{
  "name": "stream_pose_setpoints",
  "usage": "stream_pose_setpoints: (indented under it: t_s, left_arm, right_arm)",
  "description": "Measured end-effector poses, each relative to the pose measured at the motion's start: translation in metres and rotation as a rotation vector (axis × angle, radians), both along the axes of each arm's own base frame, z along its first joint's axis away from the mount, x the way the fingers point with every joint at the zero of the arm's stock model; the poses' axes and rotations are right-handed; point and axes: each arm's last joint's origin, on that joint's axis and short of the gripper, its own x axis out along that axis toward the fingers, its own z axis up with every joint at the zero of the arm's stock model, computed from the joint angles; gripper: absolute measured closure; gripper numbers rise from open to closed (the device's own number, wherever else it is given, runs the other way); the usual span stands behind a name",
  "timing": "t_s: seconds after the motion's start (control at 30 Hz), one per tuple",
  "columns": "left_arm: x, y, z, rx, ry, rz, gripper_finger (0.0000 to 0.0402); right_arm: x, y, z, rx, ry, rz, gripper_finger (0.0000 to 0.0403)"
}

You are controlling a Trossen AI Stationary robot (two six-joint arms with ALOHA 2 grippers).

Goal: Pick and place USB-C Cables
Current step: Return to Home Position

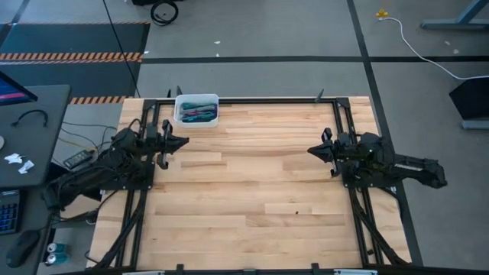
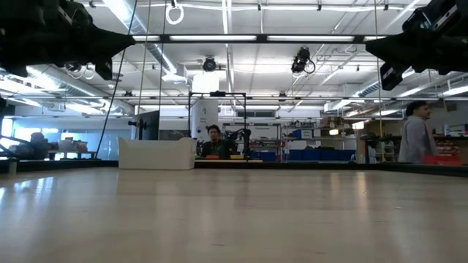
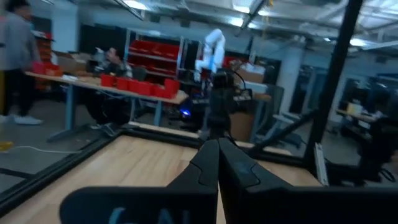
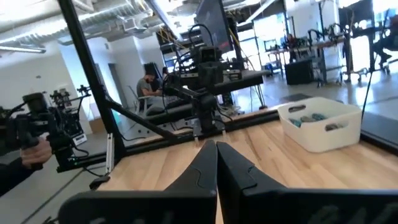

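Several USB-C cables (image 1: 197, 114), teal, maroon and green bundles, lie inside a white bin (image 1: 196, 110) at the table's far left; the bin also shows in the right wrist view, white bin (image 4: 321, 122), with cables (image 4: 311, 117) inside. My left gripper (image 1: 186, 142) hangs shut above the table's left side, just near of the bin, fingers together in its wrist view, left gripper (image 3: 218, 144). My right gripper (image 1: 310, 151) hangs shut above the right side, right gripper (image 4: 216, 145). Both point toward the table's middle and hold nothing.
The wooden table (image 1: 260, 191) lies bare between the two arms. A black frame (image 1: 252, 99) runs along the table's far edge and sides. People sit and stand in the room beyond the table; a hand with a black device (image 4: 37, 134) shows in the right wrist view.
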Motion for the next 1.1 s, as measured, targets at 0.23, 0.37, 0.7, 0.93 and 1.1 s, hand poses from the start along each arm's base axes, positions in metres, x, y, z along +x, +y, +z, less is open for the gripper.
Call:
stream_pose_setpoints:
  t_s: [0.23, 0.37, 0.7, 0.93, 1.1]
  left_arm:
    - [0.004, -0.017, -0.005, 0.021, -0.026, 0.046, 0.04]
    - [0.008, -0.029, -0.007, 0.042, -0.005, 0.027, 0.04]
    - [0.007, -0.044, -0.014, 0.114, 0.062, 0.003, 0.04]
    - [-0.005, -0.043, -0.017, 0.094, 0.065, 0.023, 0.04]
    - [-0.004, -0.043, -0.022, 0.049, 0.117, 0.012, 0.0399]
  right_arm:
    - [0.0, 0.0, -0.001, 0.017, -0.014, 0.001, 0.0403]
    - [0.0, 0.0, -0.001, 0.024, -0.016, 0.002, 0.0403]
    - [-0.001, 0.0, -0.003, 0.002, 0.007, -0.003, 0.0403]
    - [-0.001, -0.005, -0.009, 0.004, 0.062, -0.027, 0.0403]
    - [-0.001, -0.006, -0.01, 0.113, 0.073, -0.058, 0.0403]
